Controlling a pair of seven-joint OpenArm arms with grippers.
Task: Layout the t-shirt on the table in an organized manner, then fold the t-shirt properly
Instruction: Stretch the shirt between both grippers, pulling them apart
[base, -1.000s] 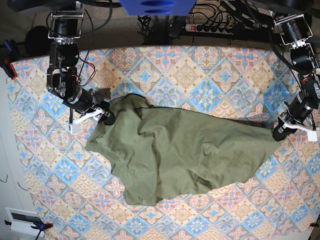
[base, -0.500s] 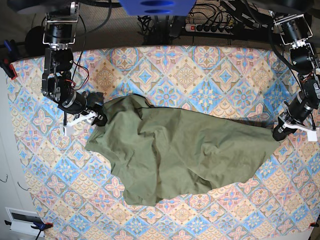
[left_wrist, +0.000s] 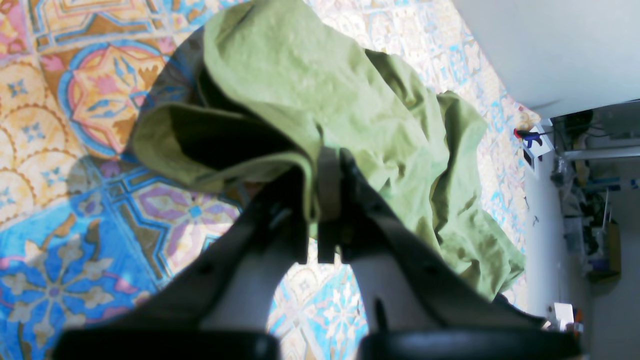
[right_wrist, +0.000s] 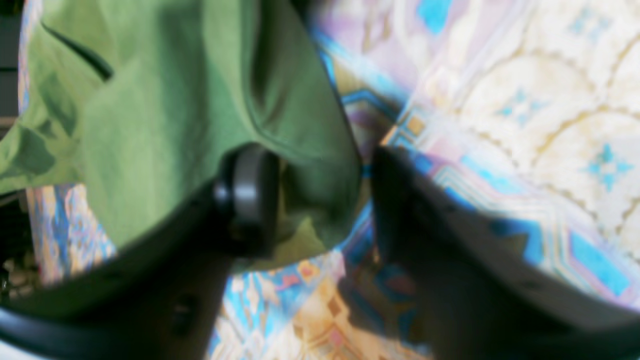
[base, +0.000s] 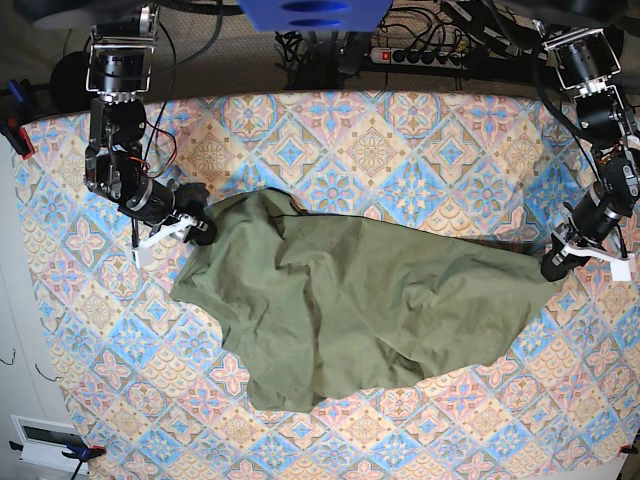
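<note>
The olive-green t-shirt (base: 350, 300) lies crumpled and spread across the middle of the patterned table (base: 400, 130). My left gripper (base: 553, 268) is at the shirt's right tip. In the left wrist view it (left_wrist: 322, 210) is shut on a fold of the shirt (left_wrist: 350, 100), well above the table (left_wrist: 75, 100). My right gripper (base: 200, 228) is at the shirt's upper left edge. In the right wrist view it (right_wrist: 320, 170) stands open, with a hemmed edge of the shirt (right_wrist: 150, 100) lying between the jaws and over one finger pad (right_wrist: 247, 195).
A power strip (base: 425, 55) and cables lie behind the table's back edge. A blue clamp (base: 18, 130) grips the left edge. A white box (base: 45, 440) sits on the floor at the lower left. Bare cloth surrounds the shirt on all sides.
My right gripper has moved a little left and down at the shirt's upper left edge. My left gripper has stayed nearly still with the shirt's tip. The shirt has barely shifted.
</note>
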